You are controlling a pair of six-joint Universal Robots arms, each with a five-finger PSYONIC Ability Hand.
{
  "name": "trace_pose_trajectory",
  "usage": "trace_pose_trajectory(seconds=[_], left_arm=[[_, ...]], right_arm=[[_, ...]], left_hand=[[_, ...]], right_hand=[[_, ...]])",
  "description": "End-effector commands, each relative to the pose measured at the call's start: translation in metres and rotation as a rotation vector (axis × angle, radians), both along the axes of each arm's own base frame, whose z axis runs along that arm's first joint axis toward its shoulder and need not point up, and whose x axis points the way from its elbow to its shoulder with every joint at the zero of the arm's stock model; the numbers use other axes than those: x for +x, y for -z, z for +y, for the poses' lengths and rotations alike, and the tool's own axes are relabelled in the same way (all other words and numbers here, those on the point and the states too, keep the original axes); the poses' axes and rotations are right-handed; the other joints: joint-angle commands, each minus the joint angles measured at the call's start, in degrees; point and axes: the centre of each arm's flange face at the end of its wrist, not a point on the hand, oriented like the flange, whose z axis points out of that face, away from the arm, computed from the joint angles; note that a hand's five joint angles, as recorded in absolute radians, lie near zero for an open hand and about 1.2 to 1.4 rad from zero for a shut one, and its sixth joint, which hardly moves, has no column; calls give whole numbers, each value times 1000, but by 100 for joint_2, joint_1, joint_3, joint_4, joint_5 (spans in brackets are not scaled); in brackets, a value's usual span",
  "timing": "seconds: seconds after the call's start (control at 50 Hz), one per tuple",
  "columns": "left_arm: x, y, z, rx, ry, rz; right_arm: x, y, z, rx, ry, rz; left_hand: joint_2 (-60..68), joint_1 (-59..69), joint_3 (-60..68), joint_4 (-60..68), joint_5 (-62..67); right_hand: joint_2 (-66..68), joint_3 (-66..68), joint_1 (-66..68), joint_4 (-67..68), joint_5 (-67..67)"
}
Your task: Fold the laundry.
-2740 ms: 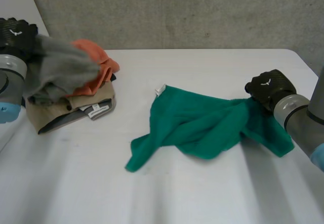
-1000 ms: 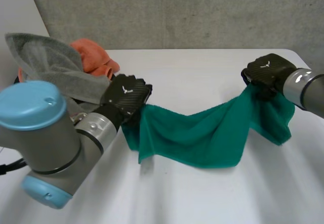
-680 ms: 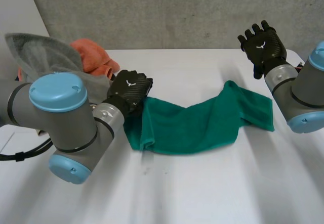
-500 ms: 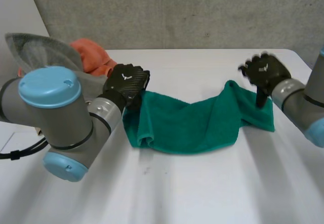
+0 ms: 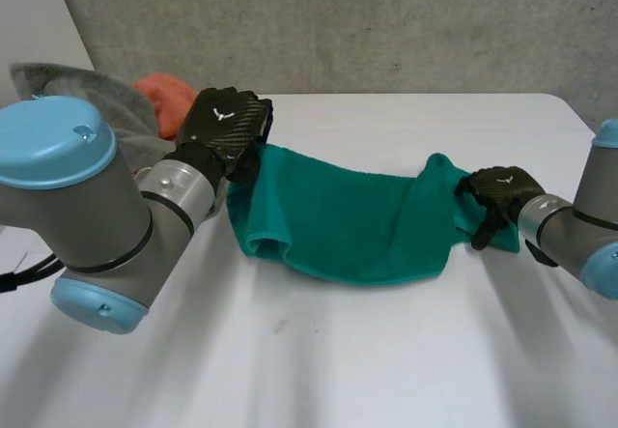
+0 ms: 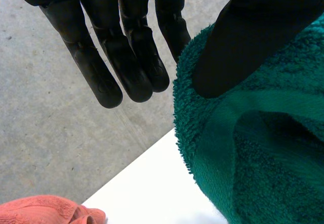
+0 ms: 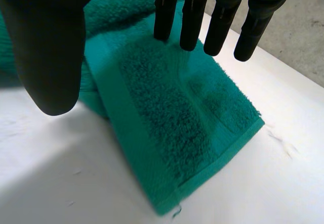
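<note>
The green towel (image 5: 338,217) lies rumpled across the middle of the white table (image 5: 386,360); the left hand (image 5: 224,127) is at its far left corner, with the towel's edge pinched between thumb (image 6: 243,47) and fingers. The right hand (image 5: 497,191) is spread over the towel's right end, fingers (image 7: 217,27) straight, pinching nothing; a grey cloth (image 5: 106,109) and an orange cloth (image 5: 164,92) are piled at the far left.

Right hand (image 7: 48,42) hanging over green towel (image 7: 167,128), fingers (image 7: 190,21) reaching straight, thumb apart (holding nothing). Towel corner lying at five o'clock from fingertips, resting flat on white table (image 7: 283,193).
</note>
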Motion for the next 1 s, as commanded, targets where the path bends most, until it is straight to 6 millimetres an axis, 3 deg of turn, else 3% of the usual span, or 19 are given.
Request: trace_pose_trajectory(seconds=[0.02,0.08,0.12,0.14,0.22,0.24,0.34,0.38,0.42,0.48,0.54,0.66,0.72,0.78,0.84,0.92,0.94,0.98,1.0], left_arm=[[2,0,-4,-3,-9,2],[5,-1,-7,-3,-20,4],[5,-1,-7,-2,-22,5],[5,-1,-7,-4,-23,6],[10,-7,-11,-1,-41,32],[16,-15,-13,-9,-57,49],[42,-35,-22,-16,-128,69],[51,-40,-25,-19,-153,72],[65,-45,-29,-14,-193,68],[79,-46,-35,9,-237,58],[85,-42,-36,46,-250,44],[73,-11,-27,195,-200,35],[63,15,-33,272,-187,33],[56,21,-43,265,-180,36],[47,13,-67,192,-182,66],[38,-31,-97,15,-205,163],[35,-52,-102,-66,-204,211],[35,-72,-109,-157,-207,261],[33,-90,-111,-244,-198,315]], right_arm=[[5,15,-15,-9,-3,-9],[7,24,-20,-6,-3,-6],[9,23,-21,-13,-5,-8],[9,19,-21,-21,-5,-12],[7,-21,-18,-91,1,-32],[4,-46,-16,-142,3,-42],[-6,-133,12,-233,-4,-49],[-16,-145,15,-222,4,-40],[-42,-155,11,-195,36,-14],[-77,-158,8,-147,80,23],[-90,-161,11,-112,85,38],[-83,-142,20,2,37,27],[-75,-122,18,60,10,23],[-70,-111,10,70,3,5],[-66,-117,-5,-14,15,-17],[-53,-147,-35,-276,76,-128],[-49,-165,-45,-417,101,-189],[-51,-187,-53,-563,136,-257],[-55,-208,-55,-684,154,-322]], left_hand=[[1154,1531,1184,1129,1350],[1154,1531,1184,1129,1350],[1154,1531,1184,1129,1350],[1154,1531,1184,1129,1350],[1154,1531,1184,1129,1350],[1154,1531,1184,1129,1350],[1154,1531,1184,1129,1350],[1154,1531,1184,1129,1350],[1154,1531,1184,1129,1350],[1154,1531,1184,1129,1350],[1154,1531,1184,1129,1350],[1154,1531,1184,1129,1350],[1154,1531,1184,1129,1350],[1154,1531,1184,1129,1350],[1154,1531,1184,1129,1350],[1154,1531,1184,1129,1350],[1154,1531,1184,1129,1350],[1154,1531,1184,1129,1350],[1154,1531,1184,1129,1350]], right_hand=[[853,799,785,783,723],[1570,1516,1502,1501,1440],[5160,5106,5092,5090,5030],[5687,5633,5619,5617,5557],[5692,5638,5624,5622,5562],[5692,5638,5624,5622,5562],[5692,5638,5624,5622,5562],[5692,5638,5624,5622,5562],[5692,5638,5624,5622,5562],[5692,5638,5624,5622,5562],[5692,5638,5624,5622,5562],[5692,5638,5624,5622,5562],[5692,5638,5624,5622,5562],[5692,5638,5624,5622,5562],[5692,5638,5624,5622,5562],[5692,5638,5624,5622,5562],[5692,5638,5624,5622,5562],[5692,5638,5624,5622,5562],[5692,5638,5624,5622,5562]])
